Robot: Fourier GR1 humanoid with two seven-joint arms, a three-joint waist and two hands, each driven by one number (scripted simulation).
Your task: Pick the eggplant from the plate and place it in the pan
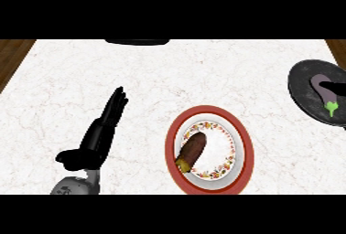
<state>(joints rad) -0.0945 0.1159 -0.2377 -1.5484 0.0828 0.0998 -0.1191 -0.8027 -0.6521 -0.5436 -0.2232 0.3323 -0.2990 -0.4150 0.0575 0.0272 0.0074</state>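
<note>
Here my left robot hand [101, 130] is held on edge above the desk [202, 73], fingers straight, left of the plate [177, 137]. The eggplant [326, 93] lies in the pan [304, 89] at the desk's right edge.

A white marbled surface [202, 77] with faint reddish veining fills most of the view. Brown wood [12, 57] shows beyond its far left corner, and a narrow strip of the same wood lies past its far right corner. A dark, flat-looking object [137, 42] sits at the far edge, only partly visible.
</note>
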